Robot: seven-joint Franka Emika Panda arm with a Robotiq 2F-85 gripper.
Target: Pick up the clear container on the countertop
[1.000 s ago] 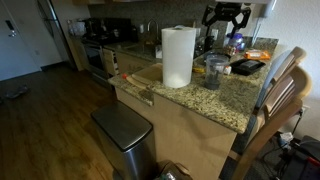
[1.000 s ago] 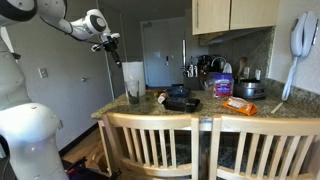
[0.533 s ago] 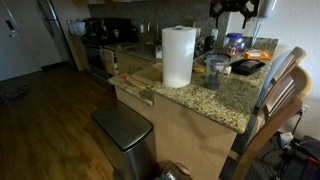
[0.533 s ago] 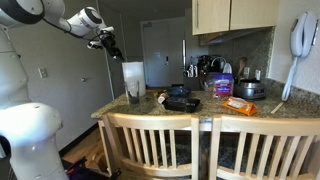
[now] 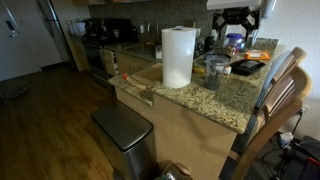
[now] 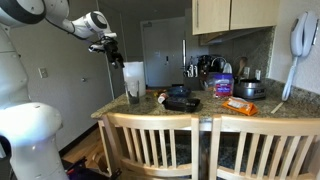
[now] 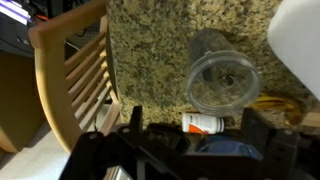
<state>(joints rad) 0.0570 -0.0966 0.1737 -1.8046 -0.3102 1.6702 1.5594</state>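
Note:
The clear container (image 5: 214, 70) stands upright on the speckled granite countertop (image 5: 200, 98), just beside the white paper towel roll (image 5: 178, 55). It also shows in an exterior view (image 6: 133, 92) and from above in the wrist view (image 7: 222, 78), empty. My gripper (image 5: 236, 20) hangs open and empty well above the counter, higher than the container and off to its side; it is also in an exterior view (image 6: 113, 52). In the wrist view my gripper (image 7: 197, 130) has its fingers (image 7: 262, 122) wide apart, with the container ahead of them.
A small white bottle with an orange label (image 7: 203, 124) and a clear jar with a blue-purple top (image 6: 222, 85) stand near the container. A black pan (image 6: 181, 101) and an orange packet (image 6: 240, 105) lie on the counter. Wooden chairs (image 6: 160, 145) line its edge; a steel bin (image 5: 125, 130) stands below.
My gripper shifted sideways and came down a little above the counter. It stays open. The container has not moved.

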